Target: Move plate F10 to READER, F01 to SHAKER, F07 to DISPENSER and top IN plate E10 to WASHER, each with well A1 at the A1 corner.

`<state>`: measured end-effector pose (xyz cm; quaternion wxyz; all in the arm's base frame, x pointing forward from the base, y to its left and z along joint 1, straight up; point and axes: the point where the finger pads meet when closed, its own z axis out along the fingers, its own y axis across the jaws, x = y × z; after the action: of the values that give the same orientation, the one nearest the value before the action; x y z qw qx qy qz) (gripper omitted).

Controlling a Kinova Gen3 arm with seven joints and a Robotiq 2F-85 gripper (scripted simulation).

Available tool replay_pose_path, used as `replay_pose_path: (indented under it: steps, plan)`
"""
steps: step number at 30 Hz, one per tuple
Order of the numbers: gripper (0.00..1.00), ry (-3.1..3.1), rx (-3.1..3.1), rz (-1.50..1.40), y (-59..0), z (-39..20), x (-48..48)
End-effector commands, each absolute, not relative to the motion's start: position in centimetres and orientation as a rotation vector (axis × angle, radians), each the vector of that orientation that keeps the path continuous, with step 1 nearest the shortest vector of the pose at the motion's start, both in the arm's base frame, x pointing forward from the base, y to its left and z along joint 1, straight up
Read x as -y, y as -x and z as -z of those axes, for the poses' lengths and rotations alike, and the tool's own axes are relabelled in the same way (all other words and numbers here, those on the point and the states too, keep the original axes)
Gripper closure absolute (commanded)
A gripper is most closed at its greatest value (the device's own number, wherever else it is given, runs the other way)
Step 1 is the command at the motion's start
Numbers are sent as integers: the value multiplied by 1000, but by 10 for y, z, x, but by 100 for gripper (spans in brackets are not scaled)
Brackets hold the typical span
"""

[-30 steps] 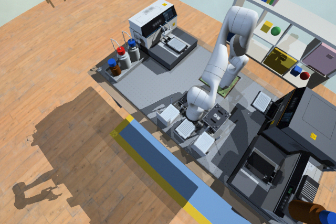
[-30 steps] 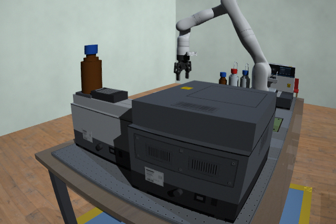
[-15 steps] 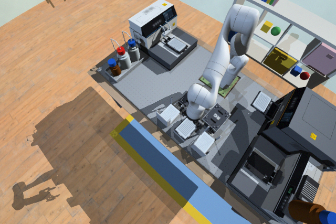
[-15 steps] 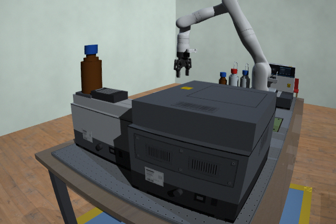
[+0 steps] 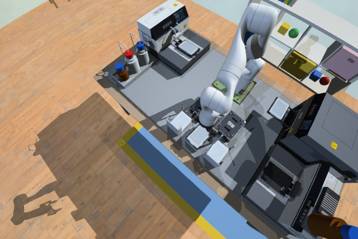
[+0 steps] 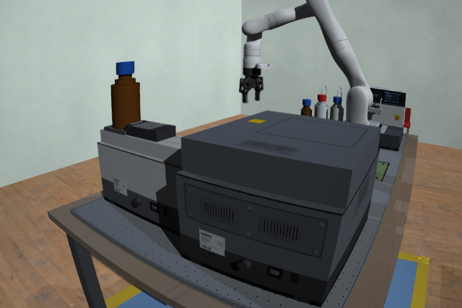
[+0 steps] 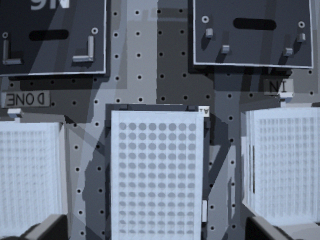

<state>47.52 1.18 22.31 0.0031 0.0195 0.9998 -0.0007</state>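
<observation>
My gripper (image 6: 250, 94) is open and empty, high above the deck; in the wrist view only its fingertips show, at the bottom corners. Straight below it a white well plate (image 7: 157, 175) lies flat on the station between the two racks, with an A1 mark (image 7: 203, 111) at its far right corner. It also shows in the top view (image 5: 198, 136). The DONE rack's top plate (image 7: 30, 175) is to the left and the IN rack's top plate (image 7: 282, 165) to the right. Another plate (image 5: 188, 46) sits on the washer with the bottles, and one (image 5: 278, 107) by the big grey instrument. Plate labels are not readable.
The N6 nest (image 7: 50, 35) and the RG nest (image 7: 252, 32) lie just beyond the plate, both bare. My arm's forearm (image 5: 213, 103) hangs over this area. A low instrument with a dark open bay (image 5: 277, 175) and a brown bottle (image 6: 125, 96) stands at the deck's end.
</observation>
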Motion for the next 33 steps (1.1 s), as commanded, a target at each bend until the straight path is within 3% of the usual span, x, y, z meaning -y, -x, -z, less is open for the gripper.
replay_pose_path:
  steps: [1,33]
  plan:
    - [0,-61,-3133,2,-476,-224,-12]
    - [0,333,-3116,4,-414,-224,43]
